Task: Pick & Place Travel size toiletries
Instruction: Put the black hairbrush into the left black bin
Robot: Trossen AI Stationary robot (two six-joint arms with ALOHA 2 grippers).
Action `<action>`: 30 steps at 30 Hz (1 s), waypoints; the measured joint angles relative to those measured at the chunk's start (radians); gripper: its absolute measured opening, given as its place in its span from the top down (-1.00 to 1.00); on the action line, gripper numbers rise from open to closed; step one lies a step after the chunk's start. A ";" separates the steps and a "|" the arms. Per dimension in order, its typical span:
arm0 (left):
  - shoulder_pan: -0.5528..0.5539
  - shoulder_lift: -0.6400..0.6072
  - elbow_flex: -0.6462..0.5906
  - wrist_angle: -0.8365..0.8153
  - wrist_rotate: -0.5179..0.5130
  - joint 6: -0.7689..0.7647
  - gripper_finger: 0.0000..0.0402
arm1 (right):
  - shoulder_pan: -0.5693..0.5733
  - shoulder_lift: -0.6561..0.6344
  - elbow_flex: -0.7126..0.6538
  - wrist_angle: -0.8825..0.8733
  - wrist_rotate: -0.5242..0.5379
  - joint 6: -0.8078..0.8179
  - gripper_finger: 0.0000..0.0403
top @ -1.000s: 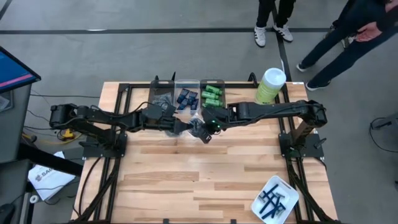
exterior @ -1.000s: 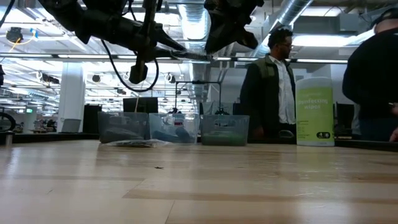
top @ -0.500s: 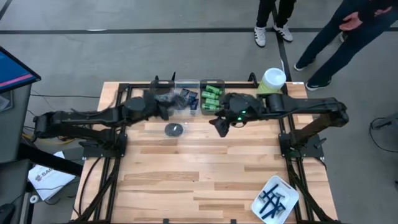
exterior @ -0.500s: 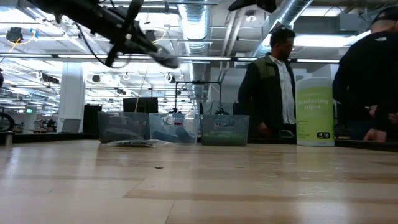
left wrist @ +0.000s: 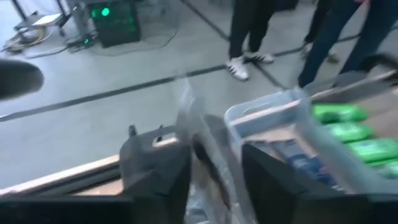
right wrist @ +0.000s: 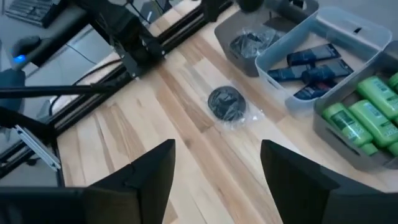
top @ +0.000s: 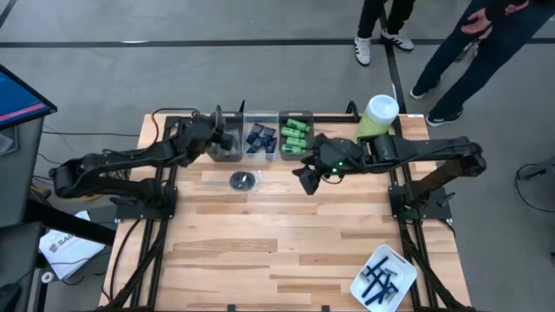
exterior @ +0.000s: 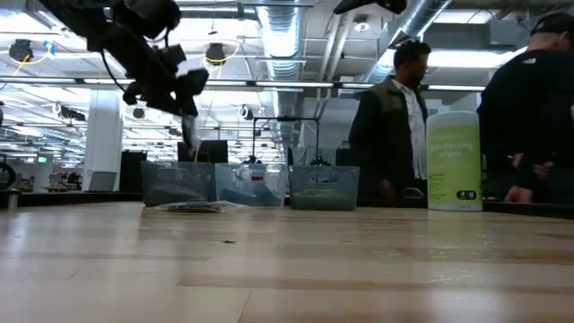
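Open industrial lab or workshop, exposed ceiling ducts (exterior: 285,31), grey concrete floor (top: 173,69), people standing (exterior: 392,126) behind wooden workbench (top: 286,234)

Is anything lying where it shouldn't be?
Yes. One round dark packet lies alone on the bare wood of the table, in front of the left bin, while other dark packets sit inside that bin. Neither robot hand touches it.

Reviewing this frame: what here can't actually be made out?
- Left gripper: left wrist view is blurred; clear plastic lies between the fingers, but a grip is unclear.
- Leftmost bin: the high view has the left arm over it; contents unclear there.
- White tray: its dark items are too small to identify.
- Right gripper: its fingers stand open, lower parts cut off by the right wrist view's edge.
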 joint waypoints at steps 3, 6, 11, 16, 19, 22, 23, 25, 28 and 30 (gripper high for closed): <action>0.029 0.042 0.000 -0.003 0.004 0.001 0.07 | 0.008 0.016 0.000 -0.005 -0.004 0.005 -0.13; 0.040 0.064 0.000 -0.006 0.085 0.002 -0.22 | 0.019 0.030 -0.001 -0.009 -0.004 0.011 -0.14; 0.008 0.008 0.001 -0.004 0.325 -0.035 -0.57 | 0.050 0.020 0.000 -0.013 -0.007 0.012 -0.13; -0.167 -0.054 0.002 -0.005 0.456 0.111 -0.55 | 0.102 -0.004 0.000 -0.040 -0.006 0.012 -0.13; -0.314 -0.033 0.002 -0.006 0.431 0.232 -0.49 | 0.124 -0.005 0.000 -0.037 -0.003 0.012 -0.13; -0.439 0.041 0.002 -0.011 0.374 0.345 -0.46 | 0.139 -0.004 0.000 -0.038 0.000 0.012 -0.12; -0.467 0.071 0.002 -0.008 0.360 0.371 -0.46 | 0.142 -0.005 0.000 -0.037 0.001 0.012 -0.12; -0.495 0.141 0.002 -0.003 0.347 0.387 -0.46 | 0.143 -0.005 0.000 -0.038 0.001 0.012 -0.12; -0.491 0.248 0.002 0.001 0.342 0.370 -0.48 | 0.142 -0.005 0.000 -0.036 0.001 0.013 -0.12; -0.473 0.313 0.002 0.011 0.342 0.361 -0.50 | 0.142 -0.005 0.000 -0.036 0.001 0.017 -0.12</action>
